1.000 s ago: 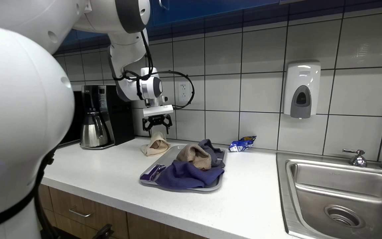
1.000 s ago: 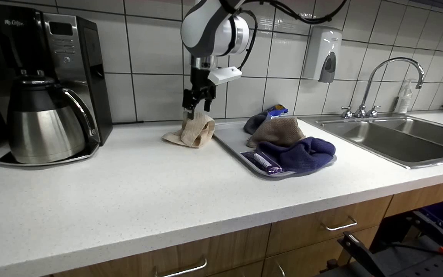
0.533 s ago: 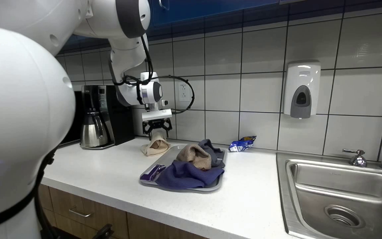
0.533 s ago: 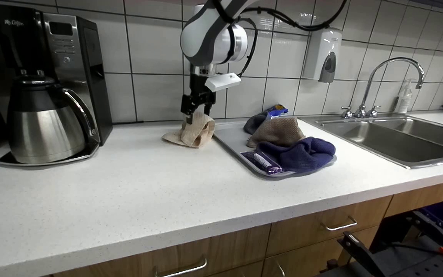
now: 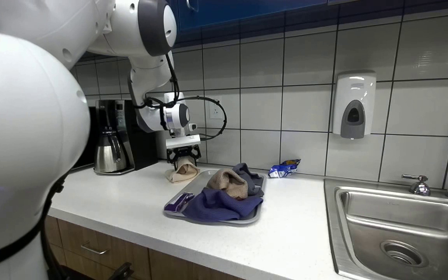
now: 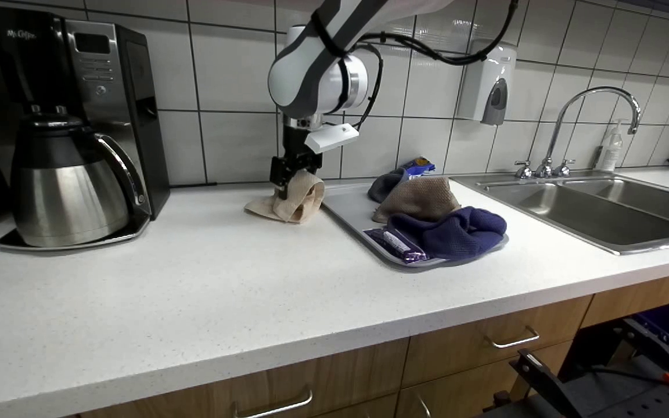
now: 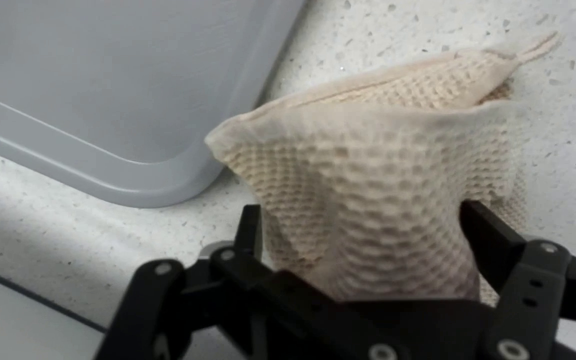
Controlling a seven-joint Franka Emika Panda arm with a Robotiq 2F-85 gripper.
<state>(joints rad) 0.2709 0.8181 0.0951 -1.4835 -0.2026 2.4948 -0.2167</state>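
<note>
Speckled wht cntr (image 6: 195, 302) w/ coffee mkr (image 6: 93, 110), beige cloth (image 6: 298, 200), gry tray (image 6: 349, 206), crumpled blue pkt (image 5: 284, 168).

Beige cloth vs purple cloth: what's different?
Colour: the beige cloth is pale; the purple cloth is dark.
Place: the beige cloth lies on the counter; the purple cloth lies on the tray.
Gripper: the beige cloth sits between the fingers of the open gripper; the purple cloth is well apart from it.
Shared: both are crumpled, textured fabric.
</note>
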